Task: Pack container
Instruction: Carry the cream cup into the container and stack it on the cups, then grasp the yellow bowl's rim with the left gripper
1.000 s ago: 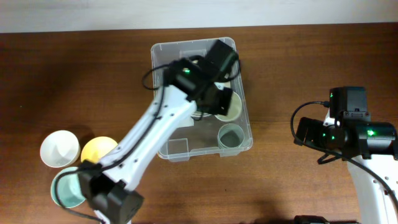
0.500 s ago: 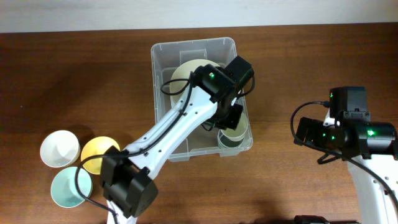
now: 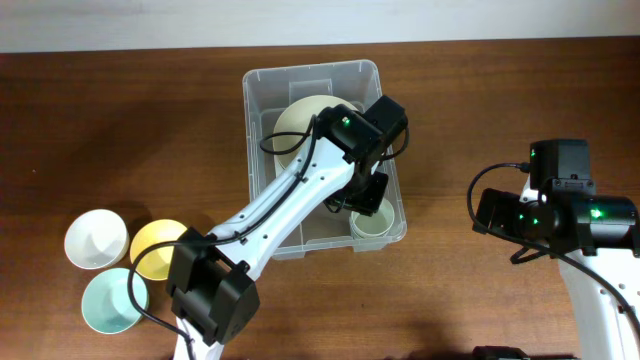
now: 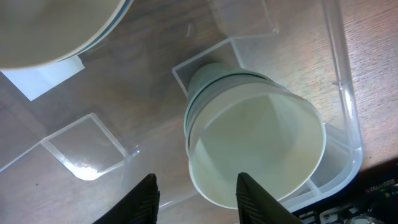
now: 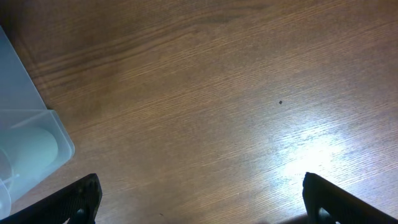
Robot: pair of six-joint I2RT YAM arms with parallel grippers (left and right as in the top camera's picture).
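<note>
Left gripper [image 4: 196, 182] hangs inside the container [image 3: 312, 70] at mid-counter [image 3: 120, 130], jaws parted astride the cup [image 4: 255, 143] rim, cup released. Right gripper [image 5: 202, 205] waits wide open. Placing looks done; the next move calls for lifting clear and fetching a bowl [image 3: 96, 240].

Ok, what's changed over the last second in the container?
The left gripper carried a pale cup to the container's near right corner, nested it in the corner cup standing there, then opened and let go. The large bowl, white bowl, yellow bowl, teal bowl and open right gripper stayed put.
</note>
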